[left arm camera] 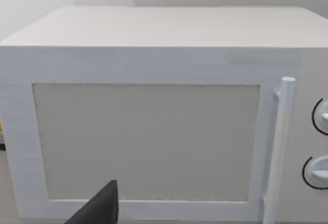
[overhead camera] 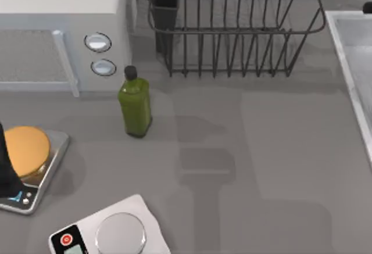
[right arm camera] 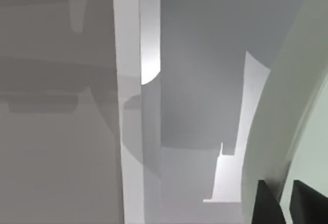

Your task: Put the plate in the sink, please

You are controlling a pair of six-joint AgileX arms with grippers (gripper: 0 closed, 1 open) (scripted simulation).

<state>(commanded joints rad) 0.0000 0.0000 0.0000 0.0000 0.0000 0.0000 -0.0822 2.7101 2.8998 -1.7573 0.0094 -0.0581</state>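
Right gripper [right arm camera: 284, 203]: its dark fingers pinch the rim of the plate [right arm camera: 287, 106], one on either side of the edge.
Plate: pale mint green, curving away from the fingertips, held above the sink [right arm camera: 195, 80].
Sink: pale rim [overhead camera: 349, 74] at the table's right edge; grey basin floor beneath the claw.
Left gripper [left arm camera: 100, 208]: just in front of the white microwave [left arm camera: 148, 137] door; cannot tell its spread.

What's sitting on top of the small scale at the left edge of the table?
A round orange block rests on the grey scale, covering most of its platform. A dark arm part at the picture's left edge hides part of the scale's left side, so what lies under it cannot be seen.
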